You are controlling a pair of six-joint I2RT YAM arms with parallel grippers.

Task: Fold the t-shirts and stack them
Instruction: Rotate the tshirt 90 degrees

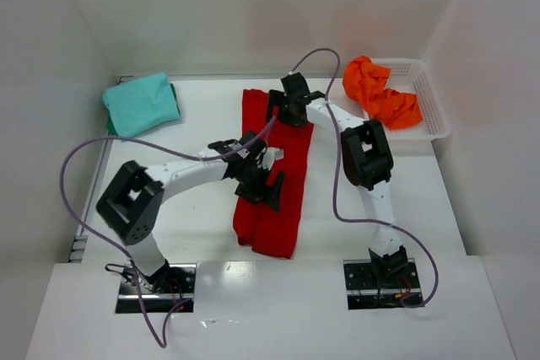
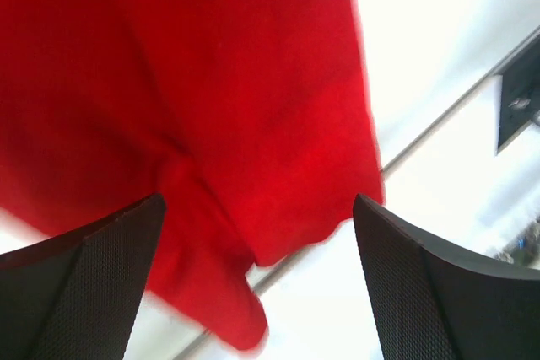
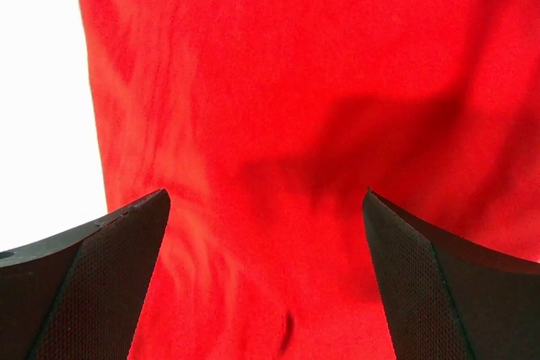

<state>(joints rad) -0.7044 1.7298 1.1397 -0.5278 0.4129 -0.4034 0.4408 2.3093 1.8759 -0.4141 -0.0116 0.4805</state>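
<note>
The red t-shirt (image 1: 272, 223) lies as a long narrow strip down the middle of the table. My left gripper (image 1: 263, 190) hovers open over its middle part; in the left wrist view (image 2: 258, 201) the red cloth (image 2: 211, 82) and a rounded corner of it lie between the spread fingers, untouched. My right gripper (image 1: 285, 113) stands open over the strip's far end, and red cloth (image 3: 295, 82) fills the right wrist view (image 3: 266, 196). The teal t-shirt (image 1: 142, 104) lies folded at the back left. The orange t-shirt (image 1: 380, 92) lies crumpled in the basket.
A white mesh basket (image 1: 435, 109) stands at the back right against the wall. White walls close in the table (image 1: 190, 212) on the left, back and right. Both arm bases and their cables sit at the near edge.
</note>
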